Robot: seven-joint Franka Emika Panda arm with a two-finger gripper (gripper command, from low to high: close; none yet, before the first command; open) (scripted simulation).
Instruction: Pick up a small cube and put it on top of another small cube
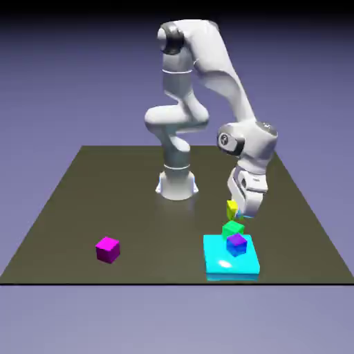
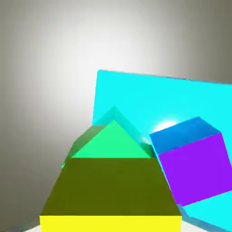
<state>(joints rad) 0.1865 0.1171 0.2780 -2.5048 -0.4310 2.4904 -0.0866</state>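
Yellow cube sits gripped in the claw, pointing downward near the green cube.

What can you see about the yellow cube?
The yellow cube is small and plain, with flat sides and straight edges. It looks smooth, but I can't tell what it's made of. One side is bright yellow; another looks dark olive, as if in shade. It's up in the robot's fingers, which partly hide it. From the hand, it sits in front of the green cube and covers part of it.
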